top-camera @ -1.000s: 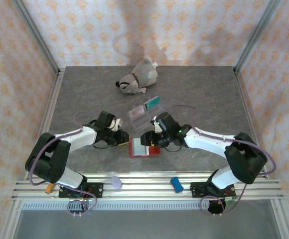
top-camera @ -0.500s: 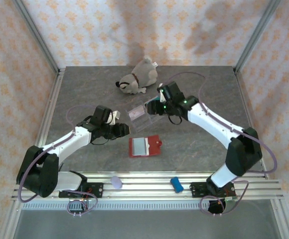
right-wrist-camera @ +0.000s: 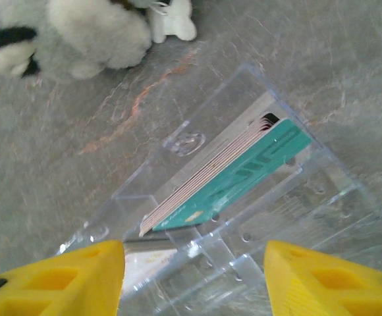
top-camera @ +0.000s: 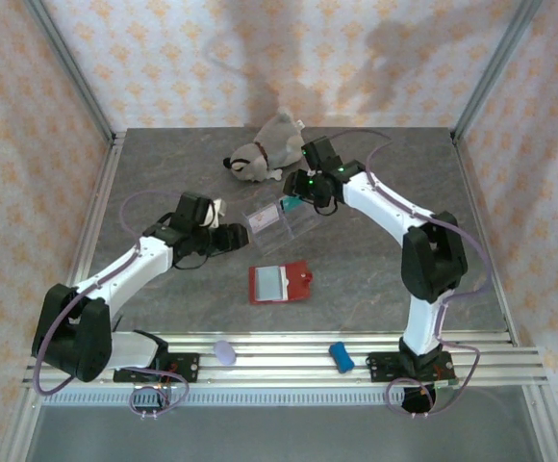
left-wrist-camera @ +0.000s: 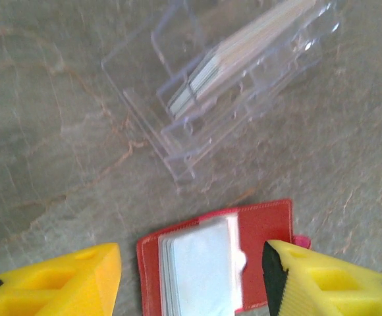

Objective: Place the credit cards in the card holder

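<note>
The card holder (top-camera: 279,283) lies open on the grey table, red with pale inner pockets (left-wrist-camera: 204,260). Behind it stands a clear plastic case (top-camera: 277,220) holding a stack of credit cards (right-wrist-camera: 234,172), teal-green one on top. My left gripper (top-camera: 239,235) hovers left of the case, open, nothing between its fingers (left-wrist-camera: 72,280); below it are the card holder (left-wrist-camera: 263,227) and the case (left-wrist-camera: 178,141). My right gripper (top-camera: 296,198) is open over the case's far end, its fingertips (right-wrist-camera: 79,276) spread either side of the case (right-wrist-camera: 290,224), touching no card.
A grey-and-white plush dog (top-camera: 265,149) lies at the back, just beyond the right gripper (right-wrist-camera: 194,266). A lilac object (top-camera: 224,352) and a blue one (top-camera: 341,357) sit on the front rail. Metal frame posts and patterned walls enclose the table.
Both grippers have left the card holder. The right arm swung back to the clear case. The left gripper drew away to the upper left and opened.
</note>
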Robot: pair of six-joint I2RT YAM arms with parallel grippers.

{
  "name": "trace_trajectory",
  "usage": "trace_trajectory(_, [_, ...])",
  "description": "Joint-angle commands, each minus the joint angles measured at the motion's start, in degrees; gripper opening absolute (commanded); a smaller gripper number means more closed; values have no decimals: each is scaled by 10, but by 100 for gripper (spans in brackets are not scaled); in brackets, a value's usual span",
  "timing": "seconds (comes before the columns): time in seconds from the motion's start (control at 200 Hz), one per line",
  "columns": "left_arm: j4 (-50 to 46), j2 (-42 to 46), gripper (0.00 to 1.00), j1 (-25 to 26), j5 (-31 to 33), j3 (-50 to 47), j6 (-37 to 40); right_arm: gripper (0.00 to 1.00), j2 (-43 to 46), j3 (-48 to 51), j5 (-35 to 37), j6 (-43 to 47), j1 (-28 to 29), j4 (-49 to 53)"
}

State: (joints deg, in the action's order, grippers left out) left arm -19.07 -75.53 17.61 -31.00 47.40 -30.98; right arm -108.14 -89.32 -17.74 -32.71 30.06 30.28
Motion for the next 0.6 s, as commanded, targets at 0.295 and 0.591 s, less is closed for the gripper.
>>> trace_trajectory(0.295, [-51, -23, 60, -7, 38, 54, 41, 50, -40, 13, 14, -191, 1, -117])
trace_trajectory(0.591, [-82, -9, 60, -8, 52, 54, 66, 46, -41, 42, 12, -208, 1, -163])
